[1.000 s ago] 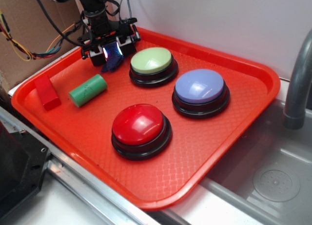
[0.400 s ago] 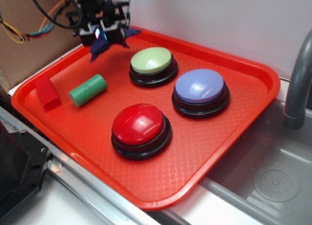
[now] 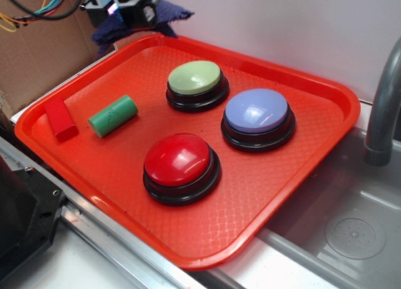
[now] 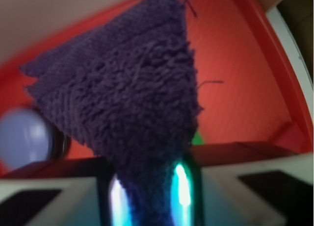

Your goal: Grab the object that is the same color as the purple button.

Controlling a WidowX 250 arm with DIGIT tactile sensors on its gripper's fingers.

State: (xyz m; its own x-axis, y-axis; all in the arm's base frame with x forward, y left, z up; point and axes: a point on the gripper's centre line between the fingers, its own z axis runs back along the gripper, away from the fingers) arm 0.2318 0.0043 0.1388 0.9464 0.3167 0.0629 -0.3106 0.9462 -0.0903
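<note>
Up at the far left corner, the claw (image 3: pixel 119 7) hangs above the rim of the red tray (image 3: pixel 301 201), clamped tight on the purple cloth (image 3: pixel 166 13), which dangles clear of the tray surface with fuzzy ends spilling out on either side of the fingers. From the wrist view, that cloth (image 4: pixel 127 93) fills the frame, a shaggy triangle pinched at its narrow end between the two glowing pads (image 4: pixel 181 191), with red tray behind it. Down on the tray, the purple button (image 3: pixel 257 111) sits right of centre, its lavender dome on a black base, well apart from the claw. Just beside it to the left is the green button (image 3: pixel 195 78), and the red button (image 3: pixel 177 160) sits nearer the front. Over on the left, the green cylinder (image 3: pixel 113 115) lies on its side beside the red block (image 3: pixel 60 118).
</note>
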